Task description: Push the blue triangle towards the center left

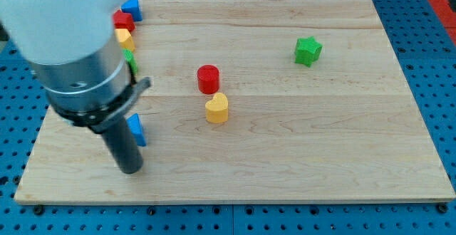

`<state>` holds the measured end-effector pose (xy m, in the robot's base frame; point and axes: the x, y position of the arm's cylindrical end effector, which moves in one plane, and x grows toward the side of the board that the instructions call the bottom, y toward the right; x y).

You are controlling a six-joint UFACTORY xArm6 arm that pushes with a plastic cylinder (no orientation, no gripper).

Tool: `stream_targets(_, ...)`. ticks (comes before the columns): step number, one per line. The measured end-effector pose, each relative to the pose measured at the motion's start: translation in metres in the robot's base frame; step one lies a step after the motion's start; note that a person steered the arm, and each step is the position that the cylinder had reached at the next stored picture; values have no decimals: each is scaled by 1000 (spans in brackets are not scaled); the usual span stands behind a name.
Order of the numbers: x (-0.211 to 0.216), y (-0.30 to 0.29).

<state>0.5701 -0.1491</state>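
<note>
At the view's left, my tip point(130, 169) beside blue triangle point(136, 129)

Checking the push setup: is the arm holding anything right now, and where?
Nothing is held. My tip only pushes; it sits just left of and below the blue block.

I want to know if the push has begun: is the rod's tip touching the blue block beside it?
Cannot tell. In the camera view, my tip sits just left of and below the blue block, but the rod covers the block's left side, hiding any contact or gap.
</note>
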Motion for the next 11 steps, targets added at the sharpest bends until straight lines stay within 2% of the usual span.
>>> stream_targets(1, 10, 20)
stream_targets(3, 20, 6)
stream_targets(5, -14, -21)
stream_targets(6, -7, -16)
stream_targets(7, -7, -8)
stream_targets(8, -12, 58)
stream_targets(9, -58, 0)
stream_targets(10, -71, -30)
stream_targets(11, -56, -15)
